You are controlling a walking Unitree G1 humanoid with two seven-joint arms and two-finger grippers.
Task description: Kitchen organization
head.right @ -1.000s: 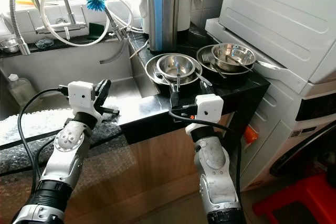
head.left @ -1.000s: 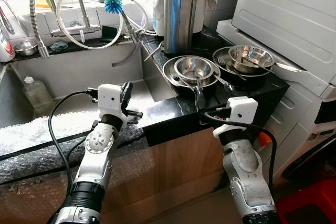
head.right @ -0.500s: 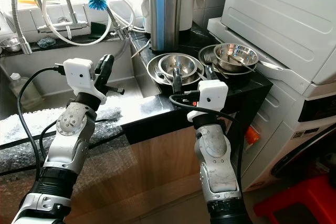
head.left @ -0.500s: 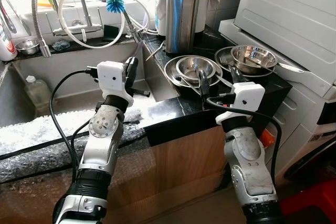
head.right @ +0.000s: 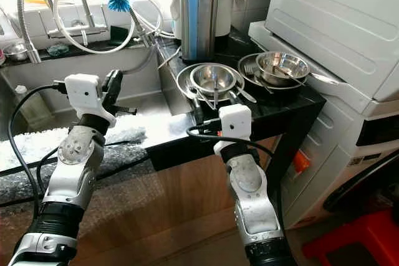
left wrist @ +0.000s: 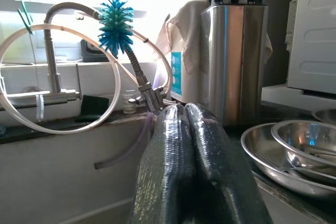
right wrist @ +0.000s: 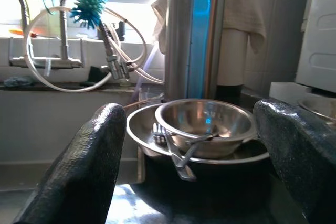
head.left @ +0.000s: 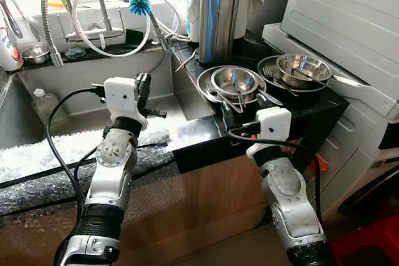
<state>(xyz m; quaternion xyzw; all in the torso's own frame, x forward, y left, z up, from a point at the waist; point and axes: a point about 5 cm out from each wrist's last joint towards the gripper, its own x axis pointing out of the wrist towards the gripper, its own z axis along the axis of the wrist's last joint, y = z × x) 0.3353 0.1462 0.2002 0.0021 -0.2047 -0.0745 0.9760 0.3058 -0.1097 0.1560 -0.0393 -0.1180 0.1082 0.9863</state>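
Observation:
Two nested steel bowls (head.left: pixel 232 82) holding a fork and spoon sit on the black counter (head.left: pixel 199 134) beside the sink. A second steel bowl in a pan (head.left: pixel 302 70) stands to their right. My right gripper (head.left: pixel 244 105) hovers open just in front of the nested bowls (right wrist: pixel 203 120), one finger (right wrist: pixel 79 171) on each side of them in the right wrist view, touching nothing. My left gripper (head.left: pixel 142 88) is raised over the sink's front edge with its fingertips (left wrist: pixel 173 116) pressed together, shut and empty, pointing toward the tap.
A tall steel knife block (head.left: pixel 218 20) stands behind the bowls. A blue bottle brush (head.left: pixel 139 4) and hoses hang on the tap (head.left: pixel 100 4). The deep sink (head.left: pixel 81 91) holds a plastic bottle (head.left: pixel 42 105). Bubble wrap (head.left: pixel 37 154) covers the counter front. A white appliance (head.left: pixel 349 23) sits at right.
My right gripper has drawn slightly left and back from the nested bowls. My left gripper has risen a little higher over the sink edge.

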